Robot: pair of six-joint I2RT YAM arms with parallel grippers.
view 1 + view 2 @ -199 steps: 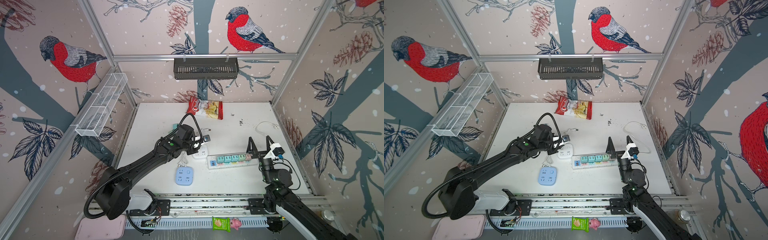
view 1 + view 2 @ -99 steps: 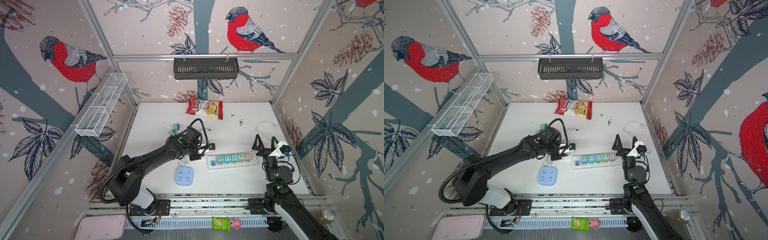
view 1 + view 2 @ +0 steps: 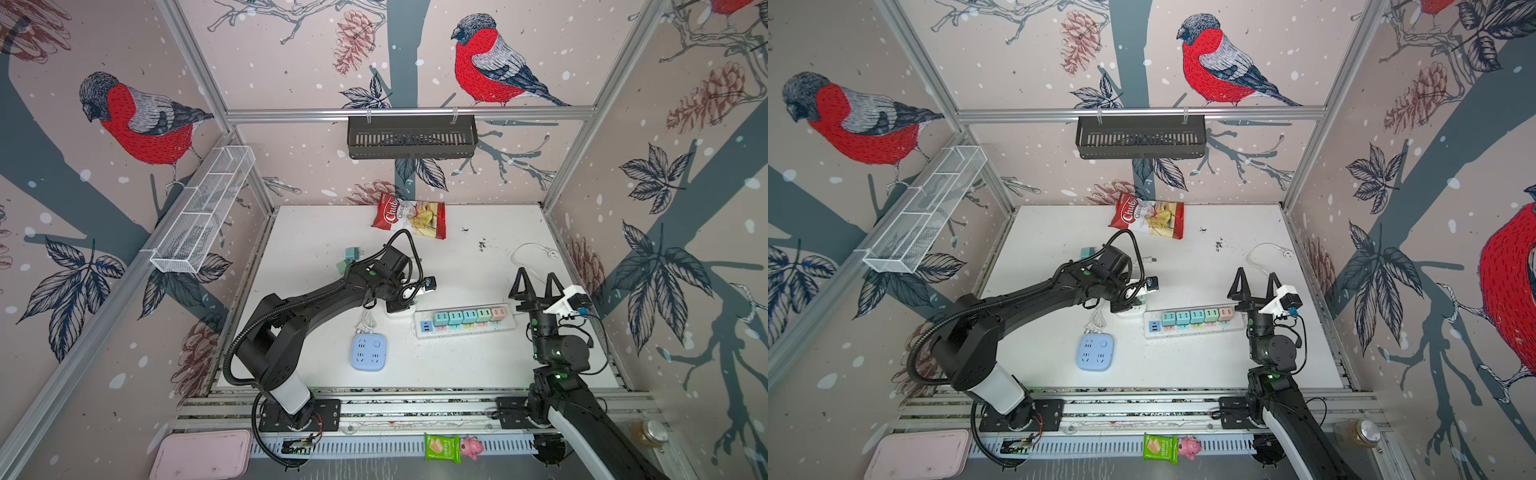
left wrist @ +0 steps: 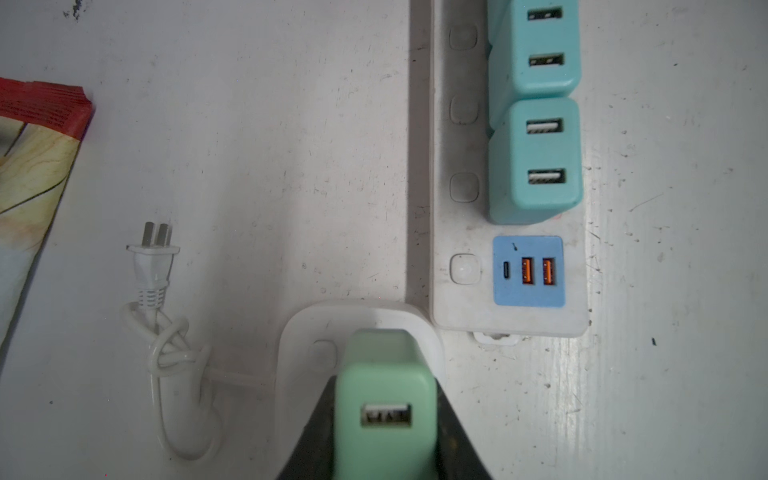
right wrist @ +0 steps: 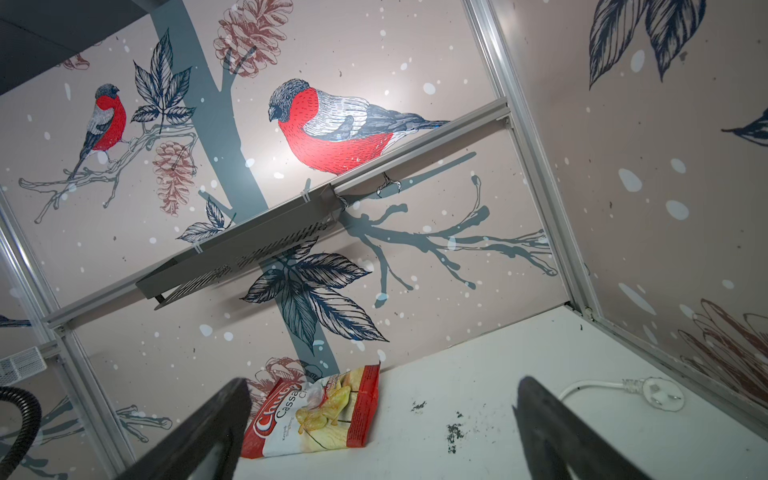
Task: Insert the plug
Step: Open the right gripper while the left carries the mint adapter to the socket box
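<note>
green plug (image 4: pixel 386 399) clamped in the left end effector (image 3: pixel 400 306), on the white socket block (image 4: pixel 299 332)

the plug's usb port faces the wrist camera; its far end meets the block, just beside one end of the power strip (image 3: pixel 465 330) on the bench (image 3: pixel 316 232); prongs hidden. the left arm stretches low to mid-bench, wrist turned down. the right end effector (image 3: pixel 536 273) stands apart and empty, fingers up, by the strip's other end.

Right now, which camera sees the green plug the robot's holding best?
The left wrist view: the green plug is close, its USB port clearly showing. Both top views show only a pale sliver past the arm. The right wrist view misses it.
</note>
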